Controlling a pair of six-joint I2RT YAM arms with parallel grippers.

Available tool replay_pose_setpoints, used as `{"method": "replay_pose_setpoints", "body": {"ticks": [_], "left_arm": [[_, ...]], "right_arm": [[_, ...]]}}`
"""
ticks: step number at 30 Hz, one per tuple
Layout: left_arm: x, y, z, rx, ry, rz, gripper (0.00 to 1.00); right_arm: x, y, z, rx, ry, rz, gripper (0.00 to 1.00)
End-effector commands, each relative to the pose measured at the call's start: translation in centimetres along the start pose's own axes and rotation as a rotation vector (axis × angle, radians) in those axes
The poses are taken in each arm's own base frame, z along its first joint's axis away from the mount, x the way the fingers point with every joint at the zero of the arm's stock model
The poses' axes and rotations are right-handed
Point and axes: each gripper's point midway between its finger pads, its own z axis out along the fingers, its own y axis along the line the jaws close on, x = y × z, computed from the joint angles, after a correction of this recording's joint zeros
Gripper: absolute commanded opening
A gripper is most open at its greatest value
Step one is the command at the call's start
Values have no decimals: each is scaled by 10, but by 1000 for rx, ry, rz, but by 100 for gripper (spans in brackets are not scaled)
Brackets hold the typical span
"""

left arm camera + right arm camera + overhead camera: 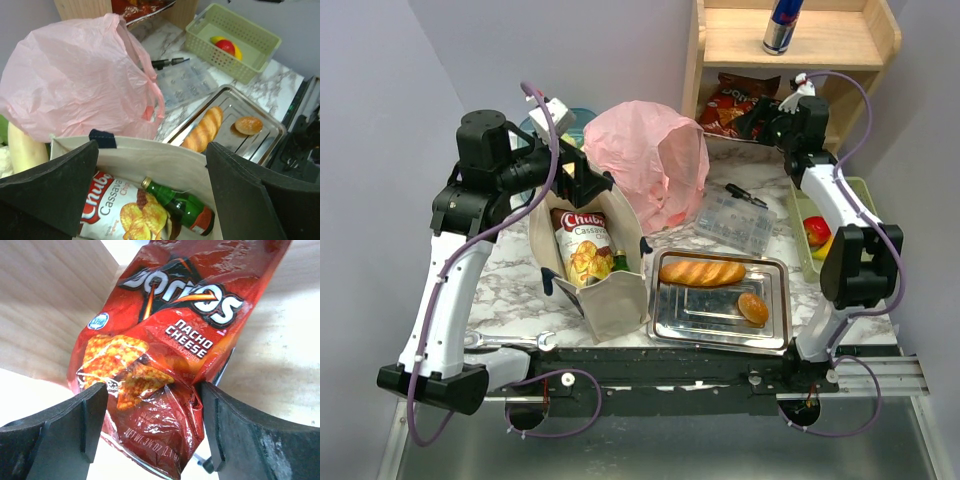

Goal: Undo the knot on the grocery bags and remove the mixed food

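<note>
The pink bag [640,160] [75,80] stands crumpled at the back, its mouth open and its handles [154,102] loose; no knot shows. The beige canvas tote [610,300] [150,160] lies in front of it, holding a Chubby cassava chip bag [582,245] [120,210] and a green bottle [620,262] [180,205]. My left gripper [582,180] [152,165] hovers open over the tote's mouth. Inside the shelf's lower bay, my right gripper [765,115] [152,405] stands open, its jaws wide either side of the lower end of a red Doritos bag [735,100] [165,330].
A steel tray [665,330] holds a baguette [702,272] and a bun [753,307]. A clear parts box [735,222] lies mid-table. A green basket [850,190] [235,65] holds an apple [815,230] and a banana. A pale vegetable [22,150] lies behind the tote.
</note>
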Motion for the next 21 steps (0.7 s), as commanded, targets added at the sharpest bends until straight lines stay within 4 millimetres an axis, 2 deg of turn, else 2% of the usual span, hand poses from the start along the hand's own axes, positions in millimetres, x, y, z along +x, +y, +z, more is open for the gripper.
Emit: {"method": "replay_pose_setpoints", "body": {"ticks": [1, 5, 9, 15, 21], "left_arm": [[29, 3, -13, -46, 81, 76, 92], [57, 6, -18, -51, 155, 116, 95], [79, 11, -17, -53, 213, 125, 96], [80, 14, -13, -48, 218, 108, 95], [77, 14, -10, -41, 207, 97, 95]], "right_arm": [[-10, 30, -29, -81, -11, -46, 83], [-15, 42, -48, -119, -21, -80, 91], [-12, 34, -53, -76, -18, -109, 91], [-8, 15, -50, 14, -9, -123, 84], [5, -3, -21, 47, 27, -128, 83]]}}
